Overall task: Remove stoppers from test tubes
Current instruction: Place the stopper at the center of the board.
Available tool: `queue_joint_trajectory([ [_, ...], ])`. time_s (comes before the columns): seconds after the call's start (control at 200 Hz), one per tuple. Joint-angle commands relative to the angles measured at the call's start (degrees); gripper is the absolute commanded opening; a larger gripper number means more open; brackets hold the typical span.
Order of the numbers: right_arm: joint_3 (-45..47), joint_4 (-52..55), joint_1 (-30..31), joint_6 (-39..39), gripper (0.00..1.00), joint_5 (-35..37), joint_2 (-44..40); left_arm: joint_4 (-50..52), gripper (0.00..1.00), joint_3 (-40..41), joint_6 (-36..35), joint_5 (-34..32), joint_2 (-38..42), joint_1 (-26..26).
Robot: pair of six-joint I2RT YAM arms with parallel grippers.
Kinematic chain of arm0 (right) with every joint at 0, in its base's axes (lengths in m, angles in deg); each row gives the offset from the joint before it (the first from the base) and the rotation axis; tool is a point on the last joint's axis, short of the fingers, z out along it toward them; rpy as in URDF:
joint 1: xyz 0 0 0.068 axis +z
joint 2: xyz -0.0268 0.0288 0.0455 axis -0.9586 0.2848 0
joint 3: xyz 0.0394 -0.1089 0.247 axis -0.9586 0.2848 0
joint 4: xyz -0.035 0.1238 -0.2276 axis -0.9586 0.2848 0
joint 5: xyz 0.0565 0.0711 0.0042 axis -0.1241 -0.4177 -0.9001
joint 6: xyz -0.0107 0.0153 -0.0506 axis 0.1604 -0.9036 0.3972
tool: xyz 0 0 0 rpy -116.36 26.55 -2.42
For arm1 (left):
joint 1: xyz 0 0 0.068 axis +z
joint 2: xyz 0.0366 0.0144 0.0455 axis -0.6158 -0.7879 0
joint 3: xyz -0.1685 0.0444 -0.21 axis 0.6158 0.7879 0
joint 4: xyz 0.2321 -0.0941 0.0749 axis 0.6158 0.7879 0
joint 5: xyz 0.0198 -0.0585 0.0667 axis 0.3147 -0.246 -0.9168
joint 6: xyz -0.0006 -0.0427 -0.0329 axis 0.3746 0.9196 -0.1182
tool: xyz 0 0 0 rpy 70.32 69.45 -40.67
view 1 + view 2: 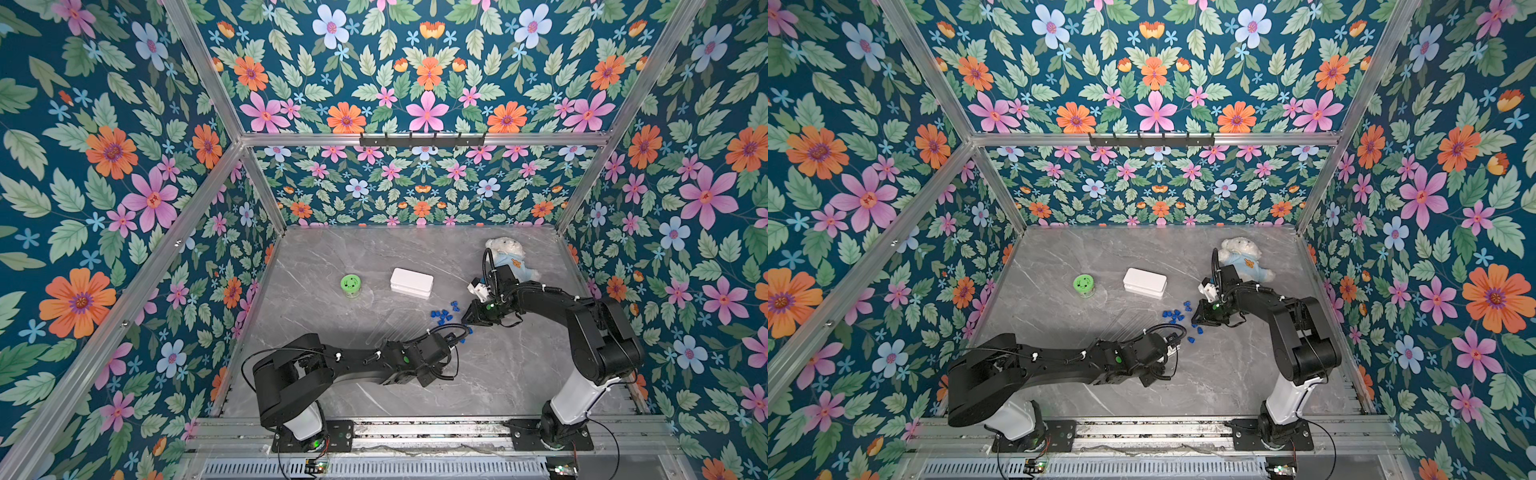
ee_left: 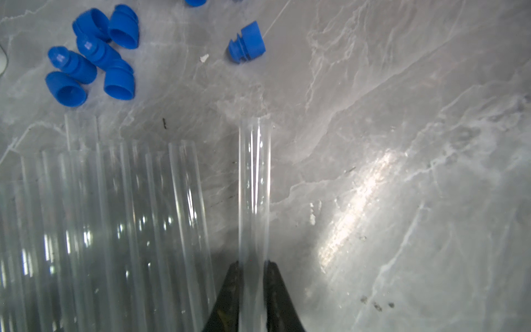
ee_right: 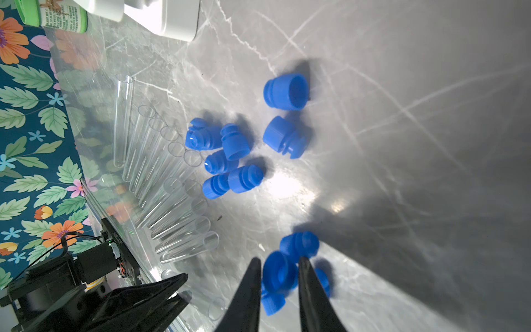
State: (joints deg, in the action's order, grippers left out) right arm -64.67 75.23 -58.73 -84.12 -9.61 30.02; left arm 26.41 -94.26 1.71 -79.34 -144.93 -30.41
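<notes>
The walls (image 1: 104,166) are deep teal, crowded with pink, orange and pale blue flowers among green leaves. The frame (image 1: 415,139) running over them is bare silver metal. The counter (image 1: 374,249) is grey marble, veined in white. The stoppers (image 3: 286,92) are a bright, solid blue. Each test tube (image 2: 254,186) is clear and colourless, catching only white glints. The box (image 1: 411,281) is plain white, and the lid (image 1: 351,284) beside it is vivid green. The plush toy (image 1: 509,253) is cream-white in a light blue shirt with an orange mark. The left arm (image 1: 353,365) and right arm (image 1: 582,316) are black with white lower sections. The left tool (image 2: 254,263) and right tool (image 3: 278,260) are black too.
</notes>
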Motion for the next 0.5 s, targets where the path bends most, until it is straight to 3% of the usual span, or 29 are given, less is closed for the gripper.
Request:
queue_joint_trajectory([
  [0.0,-0.1,0.5,0.1,0.6,0.27,0.7,-0.5,-0.7,0.16,-0.1,0.7,-0.5,-0.1,0.0],
  [0.285,0.3,0.0,0.1,0.3,0.34,1.4,-2.1,-0.8,0.31,-0.1,0.8,-0.4,-0.1,-0.1],
  [0.495,2.0,-2.4,0.1,0.2,0.37,1.7,-7.4,-1.0,0.36,0.1,1.0,-0.6,1.5,-0.2],
])
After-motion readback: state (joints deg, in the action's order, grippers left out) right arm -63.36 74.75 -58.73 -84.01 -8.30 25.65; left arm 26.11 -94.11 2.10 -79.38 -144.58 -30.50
